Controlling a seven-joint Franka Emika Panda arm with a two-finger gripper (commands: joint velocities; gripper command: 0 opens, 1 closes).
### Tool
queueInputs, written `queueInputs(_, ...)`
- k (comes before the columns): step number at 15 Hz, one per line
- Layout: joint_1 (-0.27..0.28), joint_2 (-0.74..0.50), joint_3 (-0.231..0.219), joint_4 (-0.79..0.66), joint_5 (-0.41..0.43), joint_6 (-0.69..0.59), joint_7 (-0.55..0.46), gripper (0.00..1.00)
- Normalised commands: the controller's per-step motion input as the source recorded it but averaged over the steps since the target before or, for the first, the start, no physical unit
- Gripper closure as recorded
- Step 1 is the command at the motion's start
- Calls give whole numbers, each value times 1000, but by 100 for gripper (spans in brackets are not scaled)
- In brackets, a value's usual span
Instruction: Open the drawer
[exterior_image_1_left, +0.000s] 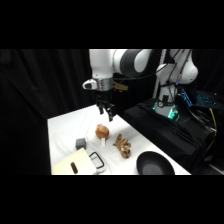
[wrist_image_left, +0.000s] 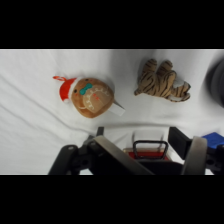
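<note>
Tool (exterior_image_1_left: 108, 116) hanging above the white bench (exterior_image_1_left: 62, 127), over its middle, clear of everything. Fingers (wrist_image_left: 196, 155) spread wide in the wrist view, nothing between them. Drawer (exterior_image_1_left: 80, 164) at the near left corner of the bench, black wire handle (exterior_image_1_left: 97, 160) on its front, well apart from the tool. Small grey cube (exterior_image_1_left: 81, 143) just behind the drawer. Round brown toy (exterior_image_1_left: 102, 132) and striped plush tiger (exterior_image_1_left: 122, 145) mid-bench; dark pan (exterior_image_1_left: 155, 163) at the near right.
</note>
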Motion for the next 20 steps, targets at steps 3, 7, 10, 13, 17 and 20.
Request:
queueInputs(3, -31, 9, 32, 20, 5, -7, -18, 0)
queueInputs(7, -27, 42, 46, 85, 56, 5, -49, 0)
queueInputs(10, -8, 94, 68, 150, 108, 10, -65, 0)
queueInputs(13, 8, 154, 73, 190, 129, 38, -64, 0)
queueInputs(17, 18, 224, 60, 225, 100, 86, -39, 0)
queueInputs(20, 16, 288, 50, 305, 98, 77, -31, 0)
